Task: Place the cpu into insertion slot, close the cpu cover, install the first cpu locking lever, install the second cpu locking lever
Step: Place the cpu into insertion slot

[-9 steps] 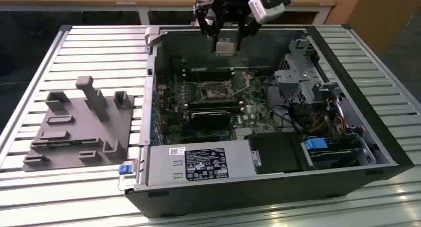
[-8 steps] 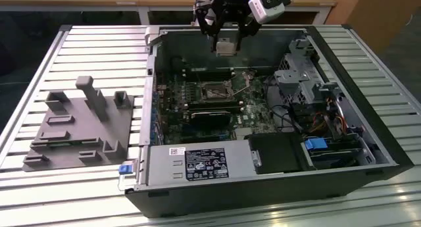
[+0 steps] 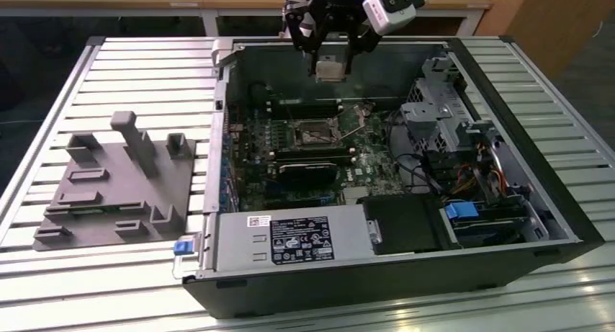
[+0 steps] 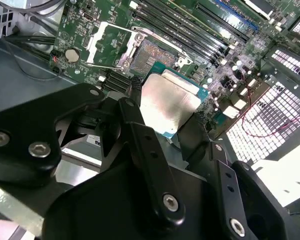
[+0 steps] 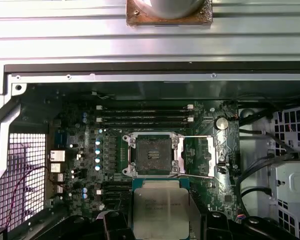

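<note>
- The gripper (image 3: 329, 58) is closed on the cpu (image 3: 330, 70), its black fingers pinching two opposite sides so that the chip hangs flat, with its underside free to meet the socket.
- The cpu is in the air above the inside of the open computer case (image 3: 567, 202), well clear of the board and not yet seated.
- In both wrist views the chip is a flat square with a dull, brushed silvery lid on a thin green rim.
- The insertion slot (image 5: 153, 155) sits bare near the middle of the motherboard (image 5: 80, 130), a dark, finely grained square inside a bright metal bracket.
- The cpu cover (image 5: 211, 155), a thin silvery frame plate, is swung open to one side of the socket, which leaves the way down clear.
- Two thin wire levers (image 5: 197, 137) run beside the cover, unlatched.
- The case lies on its side on the ribbed metal bench (image 3: 144, 73), so the board faces up.
- A grey moulded fixture block (image 3: 115, 181) sits near the bench's edge at the exterior view's left.
</note>
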Motion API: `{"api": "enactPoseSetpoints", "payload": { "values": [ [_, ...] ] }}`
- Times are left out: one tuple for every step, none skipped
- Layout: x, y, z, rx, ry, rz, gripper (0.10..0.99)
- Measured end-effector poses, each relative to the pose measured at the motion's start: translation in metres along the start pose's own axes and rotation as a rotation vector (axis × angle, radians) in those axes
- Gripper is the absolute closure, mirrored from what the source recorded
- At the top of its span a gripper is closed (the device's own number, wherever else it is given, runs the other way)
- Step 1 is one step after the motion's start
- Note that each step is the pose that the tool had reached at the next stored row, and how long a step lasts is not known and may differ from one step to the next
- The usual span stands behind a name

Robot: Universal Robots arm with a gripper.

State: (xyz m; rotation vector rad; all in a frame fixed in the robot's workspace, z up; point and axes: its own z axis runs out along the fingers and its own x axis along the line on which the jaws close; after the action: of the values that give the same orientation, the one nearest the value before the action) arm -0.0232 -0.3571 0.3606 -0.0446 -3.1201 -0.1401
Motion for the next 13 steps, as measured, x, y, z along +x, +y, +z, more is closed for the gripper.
{"api": "enactPoseSetpoints", "payload": {
  "values": [
    [0.0000, 0.0000, 0.0000, 0.000, -0.0001, 0.001, 0.549],
    [0.0000, 0.0000, 0.0000, 0.000, -0.0001, 0.002, 0.549],
    [0.0000, 0.0000, 0.0000, 0.000, -0.0002, 0.002, 0.549],
    [0.0000, 0.0000, 0.0000, 0.000, -0.0003, 0.004, 0.549],
    [0.0000, 0.0000, 0.0000, 0.000, -0.0005, 0.006, 0.549],
    [0.0000, 0.0000, 0.0000, 0.000, -0.0007, 0.009, 0.549],
    [0.0000, 0.0000, 0.0000, 0.000, -0.0011, 0.012, 0.549],
    [0.0000, 0.0000, 0.0000, 0.000, -0.0013, 0.016, 0.549],
    [0.0000, 0.0000, 0.0000, 0.000, -0.0016, 0.018, 0.549],
    [0.0000, 0.0000, 0.0000, 0.000, -0.0018, 0.020, 0.549],
    [0.0000, 0.0000, 0.0000, 0.000, -0.0020, 0.023, 0.549],
    [0.0000, 0.0000, 0.0000, 0.000, -0.0022, 0.025, 0.549],
    [0.0000, 0.0000, 0.0000, 0.000, -0.0024, 0.027, 0.549]
  ]
}}
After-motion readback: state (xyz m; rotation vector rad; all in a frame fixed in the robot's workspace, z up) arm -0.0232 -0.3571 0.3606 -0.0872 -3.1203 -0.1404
